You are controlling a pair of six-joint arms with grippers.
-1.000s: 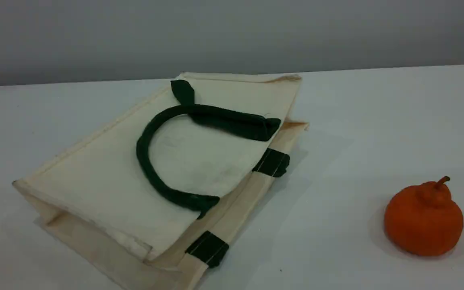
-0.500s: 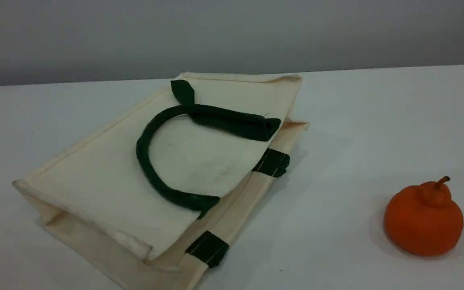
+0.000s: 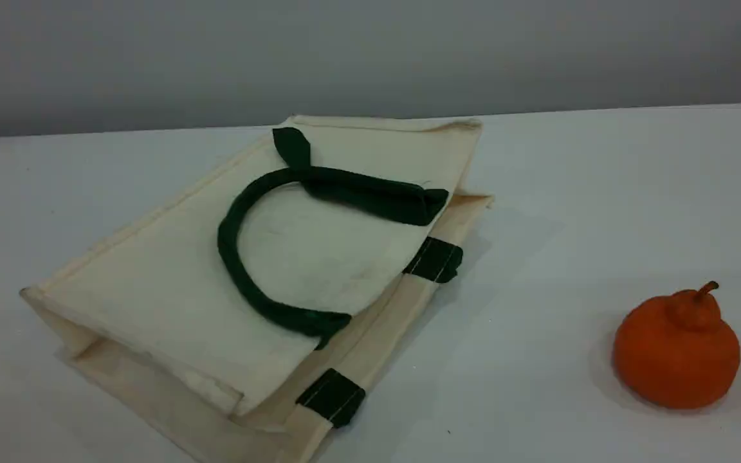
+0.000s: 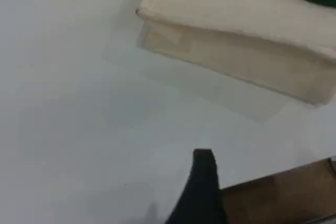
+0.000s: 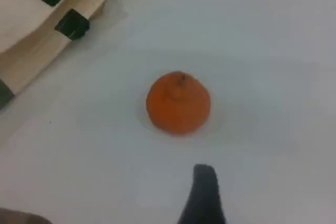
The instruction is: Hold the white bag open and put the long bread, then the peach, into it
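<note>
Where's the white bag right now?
In the scene view the white bag lies flat on the table, left of centre, with the orange stemmed fruit apart on its right.

Lab-like: bare white table point(image 3: 602, 193), grey wall point(image 3: 370, 51)

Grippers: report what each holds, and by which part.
Nothing is held. The left gripper hangs over bare table near the white bag; the right gripper over table near the orange fruit.
</note>
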